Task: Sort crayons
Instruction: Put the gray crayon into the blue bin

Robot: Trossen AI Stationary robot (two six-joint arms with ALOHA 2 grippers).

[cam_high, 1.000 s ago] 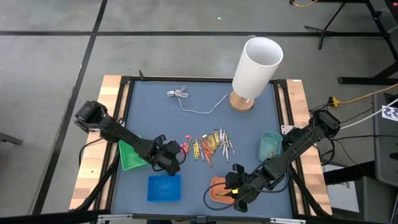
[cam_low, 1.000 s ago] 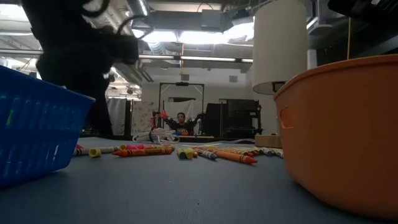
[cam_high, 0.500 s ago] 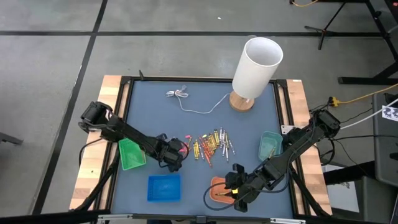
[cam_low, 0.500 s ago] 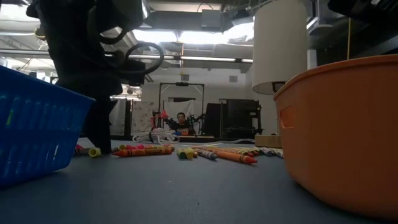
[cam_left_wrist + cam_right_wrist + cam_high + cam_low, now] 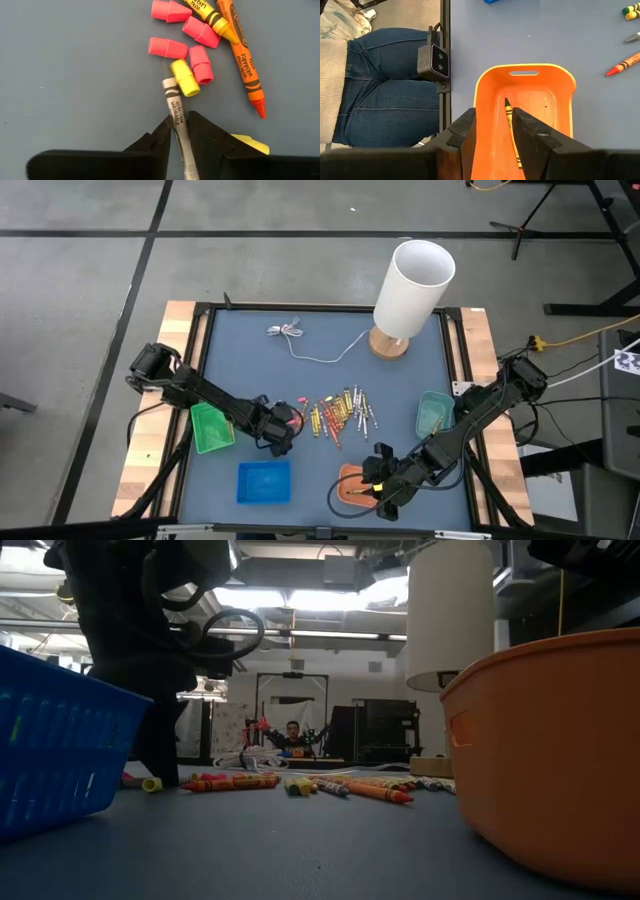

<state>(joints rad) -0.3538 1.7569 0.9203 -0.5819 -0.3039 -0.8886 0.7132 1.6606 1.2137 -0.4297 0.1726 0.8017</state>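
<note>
Left wrist view: left hand [image 5: 179, 131] low over blue desk [image 5: 75, 75], fingers [image 5: 157, 137] pinching white crayon [image 5: 177, 117] lying flat between them. Just beyond: yellow stub [image 5: 184, 78], pink stubs [image 5: 167, 48], orange crayon [image 5: 245, 67]. High view: crayon pile [image 5: 340, 412] at desk centre, left hand at its left edge. Right hand [image 5: 492, 137] hangs over orange tray [image 5: 560, 100] near front edge, fingers parted, holding nothing; one yellow crayon [image 5: 512, 132] lies in tray.

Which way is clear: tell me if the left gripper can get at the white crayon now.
Probably yes. The left gripper already straddles the white crayon flat on the table, one finger on either side. Only the yellow cap touches its far end, away from the fingers.
</note>
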